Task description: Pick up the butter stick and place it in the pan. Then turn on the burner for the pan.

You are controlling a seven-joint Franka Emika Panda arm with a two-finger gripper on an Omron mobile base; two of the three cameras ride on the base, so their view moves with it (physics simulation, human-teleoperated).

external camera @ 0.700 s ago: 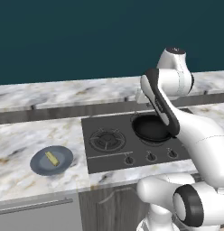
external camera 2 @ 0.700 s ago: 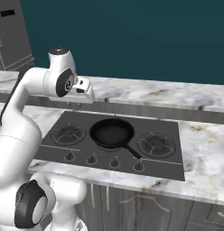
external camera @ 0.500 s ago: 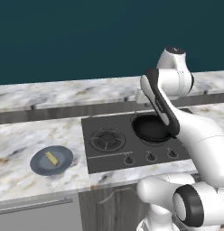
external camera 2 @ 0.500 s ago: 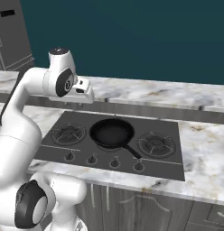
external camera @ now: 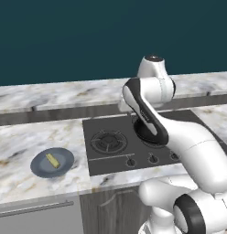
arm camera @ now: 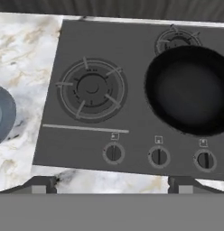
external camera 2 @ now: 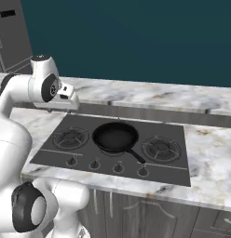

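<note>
Bench (external camera: 24, 137) carries the cooktop (external camera: 110, 153); pan (external camera 2: 115, 137) sits on its middle burner, empty. Plate (external camera: 52, 162) at the cooktop's 9 o'clock holds the butter stick (external camera: 52, 160), long axis 11-to-5. Gripper (external camera 2: 66, 95) hovers over the left burner; jaw gap can't be judged.

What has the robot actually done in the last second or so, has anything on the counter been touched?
Only the arm has visibly moved. The arm has shifted left and a little lower over the stove, and nothing was picked up or let go. The butter stick still lies on the blue-grey plate left of the cooktop, and the pan still sits empty on its burner, handle pointing toward the knobs.
</note>
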